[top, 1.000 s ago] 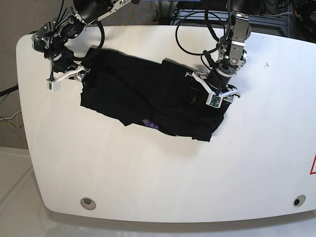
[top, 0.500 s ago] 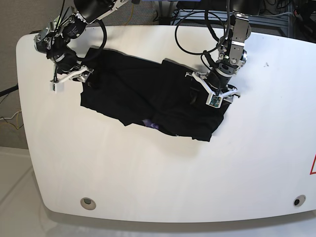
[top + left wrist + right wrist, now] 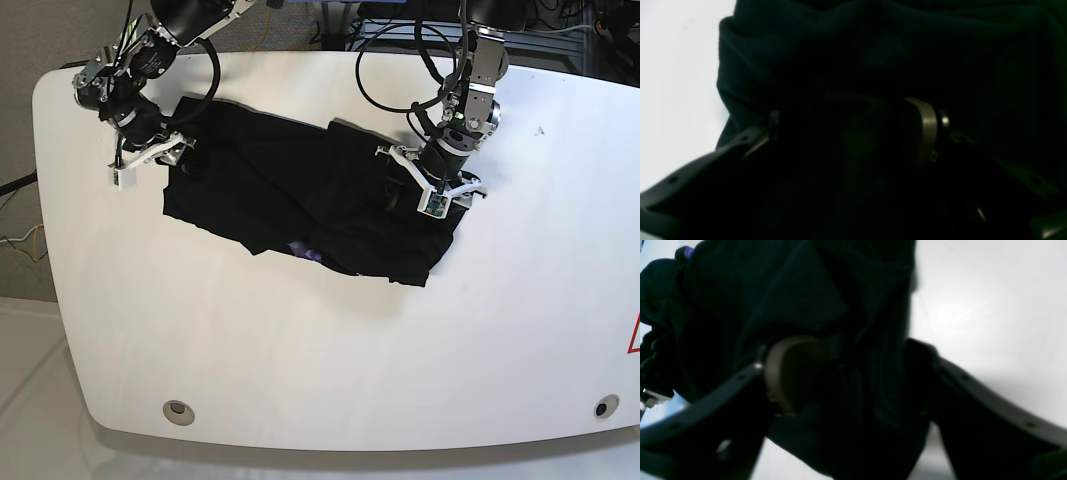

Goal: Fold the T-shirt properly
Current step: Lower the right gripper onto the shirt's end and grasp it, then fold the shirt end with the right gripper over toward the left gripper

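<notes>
The black T-shirt (image 3: 270, 190) lies crumpled and partly folded across the back of the white table (image 3: 300, 340), with a bit of purple print (image 3: 305, 252) showing at its front edge. My right gripper (image 3: 148, 162) is at the shirt's left edge. Its jaws stand apart above the cloth (image 3: 790, 290), open (image 3: 853, 380). My left gripper (image 3: 448, 195) is at the shirt's right part. Its fingers (image 3: 927, 130) are spread wide, with dark cloth (image 3: 873, 50) bulging between them, and the gripper (image 3: 846, 140) is open.
Cables and equipment crowd the table's far edge behind both arms. Two round holes (image 3: 178, 410) (image 3: 601, 407) sit near the front corners. A red mark (image 3: 634, 335) shows at the right edge. Bare white tabletop spreads in front of the shirt.
My right gripper has moved right, over the shirt's left edge, and its jaws have narrowed slightly. The left arm and the rest of the shirt have not moved.
</notes>
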